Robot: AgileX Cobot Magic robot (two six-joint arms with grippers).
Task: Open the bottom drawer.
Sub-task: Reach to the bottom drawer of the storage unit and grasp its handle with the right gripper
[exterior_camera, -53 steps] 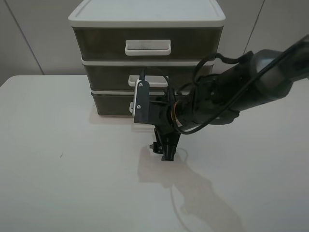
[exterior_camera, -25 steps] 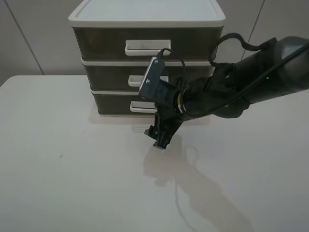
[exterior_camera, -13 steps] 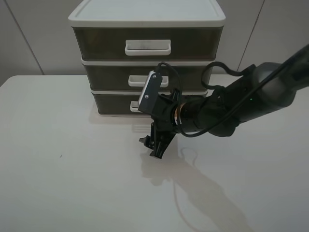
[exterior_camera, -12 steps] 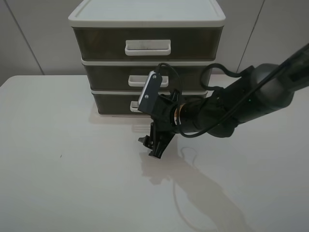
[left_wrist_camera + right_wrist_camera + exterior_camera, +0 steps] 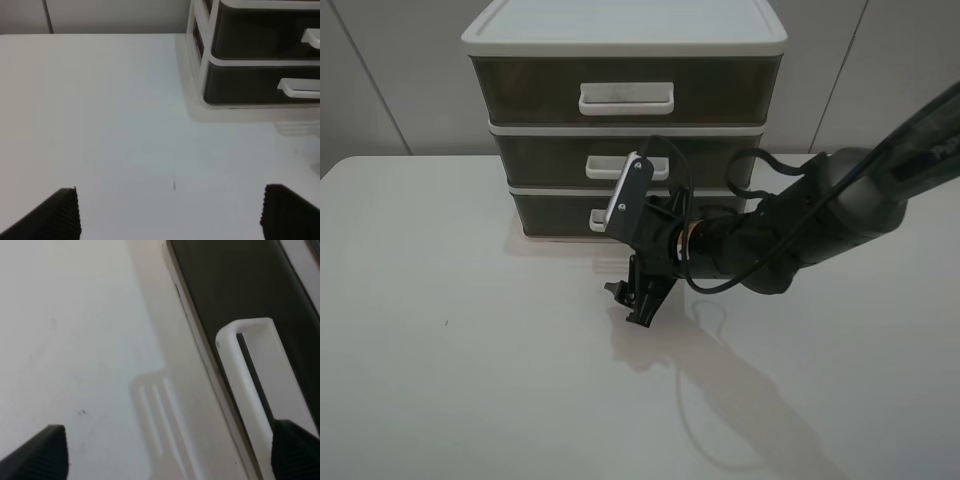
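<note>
The bottom drawer [image 5: 552,214] is the shallowest smoky-brown front of the white-framed unit and sits shut. Its small white loop handle [image 5: 596,217] is partly hidden behind my right wrist. My right gripper [image 5: 626,305] is open and empty, pointing down at the table just in front of the handle. In the right wrist view the handle [image 5: 248,385] stands out from the dark drawer front [image 5: 225,285], close to one fingertip [image 5: 295,447]. My left gripper [image 5: 175,215] is open and empty, away from the drawer [image 5: 245,85]. It is out of the exterior view.
The middle drawer [image 5: 540,156] and the tall top drawer [image 5: 520,90] are shut above it. The unit stands at the back of the white table [image 5: 470,350], against a grey wall. My right arm [image 5: 800,225] reaches in from the right.
My right gripper has shifted a little left in front of the bottom drawer. The drawers have not moved.
</note>
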